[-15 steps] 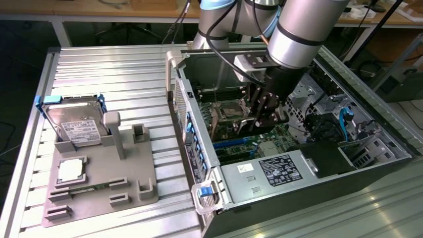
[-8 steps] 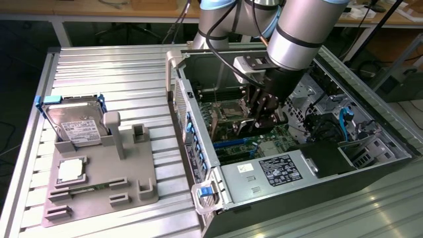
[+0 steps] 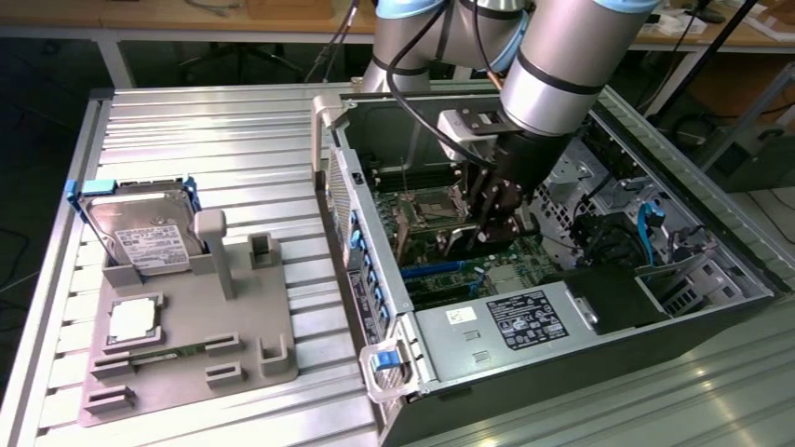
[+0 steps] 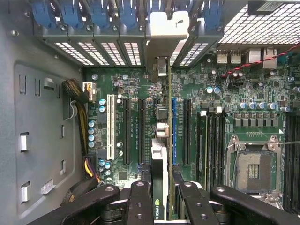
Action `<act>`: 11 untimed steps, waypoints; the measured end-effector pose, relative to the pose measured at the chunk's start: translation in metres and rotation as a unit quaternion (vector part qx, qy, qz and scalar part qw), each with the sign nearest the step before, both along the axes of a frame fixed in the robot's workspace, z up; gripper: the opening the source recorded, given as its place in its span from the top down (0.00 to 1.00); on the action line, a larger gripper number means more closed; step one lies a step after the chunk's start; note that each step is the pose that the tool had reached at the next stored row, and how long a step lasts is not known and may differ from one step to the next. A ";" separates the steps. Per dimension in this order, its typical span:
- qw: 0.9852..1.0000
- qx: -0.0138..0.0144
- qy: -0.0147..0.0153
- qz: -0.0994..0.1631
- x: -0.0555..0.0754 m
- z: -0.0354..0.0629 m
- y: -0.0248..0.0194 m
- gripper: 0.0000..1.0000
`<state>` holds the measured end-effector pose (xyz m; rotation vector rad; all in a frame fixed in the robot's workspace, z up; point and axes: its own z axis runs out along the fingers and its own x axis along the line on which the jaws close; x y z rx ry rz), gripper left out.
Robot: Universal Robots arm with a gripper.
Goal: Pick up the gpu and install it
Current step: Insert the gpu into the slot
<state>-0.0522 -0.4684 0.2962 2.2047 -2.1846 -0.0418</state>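
Inside the open grey computer case [image 3: 695, 307], thin dark gpu card [image 4: 159, 117] stands edge-on over green motherboard [image 4: 140, 89] slots, silvery bracket at the blue-latched rear. Black gripper [image 4: 161, 197] clamps its edge. On the worktop [image 3: 211, 130], grey tray [image 3: 186, 363] holds a silver hard drive [image 3: 147, 237].

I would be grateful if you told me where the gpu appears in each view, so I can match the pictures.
Exterior view: the gpu hangs edge-on in the gripper, inside the open computer case, over the motherboard.
Wrist view: the gpu runs edge-on up the centre from between the fingers, its metal bracket by the blue slot latches.
Shared landmark: the CPU socket.
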 end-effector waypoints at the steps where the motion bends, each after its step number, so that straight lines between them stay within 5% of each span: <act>1: 1.000 0.000 0.000 0.000 0.000 -0.0005 0.0000 0.73; 11: 1.000 0.000 0.000 0.000 0.000 -0.0041 0.0000 0.73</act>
